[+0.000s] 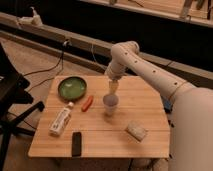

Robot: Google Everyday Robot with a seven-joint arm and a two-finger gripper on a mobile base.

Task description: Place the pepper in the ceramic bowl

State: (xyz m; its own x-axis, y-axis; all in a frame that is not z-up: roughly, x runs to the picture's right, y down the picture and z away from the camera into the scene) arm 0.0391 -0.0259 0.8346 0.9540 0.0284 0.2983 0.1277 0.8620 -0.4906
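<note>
Gripper (112,89) is hanging nose-down directly over the pale translucent cup (110,104), its tip sitting well above the cup's rim. How wide it is standing, and whether it is gripping anything, cannot be told from this view. The white arm (145,67) is reaching in from the right, bending at a rounded joint above the far edge of the bench (142,107) and dropping straight down to the gripper.

The cup is standing upright near the middle of the wooden bench. The pepper (87,103) is lying flat on the bench just left of the cup, apart from it, slanting from upper right to lower left. The ceramic bowl (72,88) is sitting at the far left corner, near the pepper's upper end but not touching it; nothing is showing inside it.

A white tube (61,121) with a white cap is lying on the left side, in front of the bowl, its cap pointing towards the pepper. A black flat object (76,143) is lying near the front edge. A small pale block (136,131) is resting at the front right, well apart from the cup.
</note>
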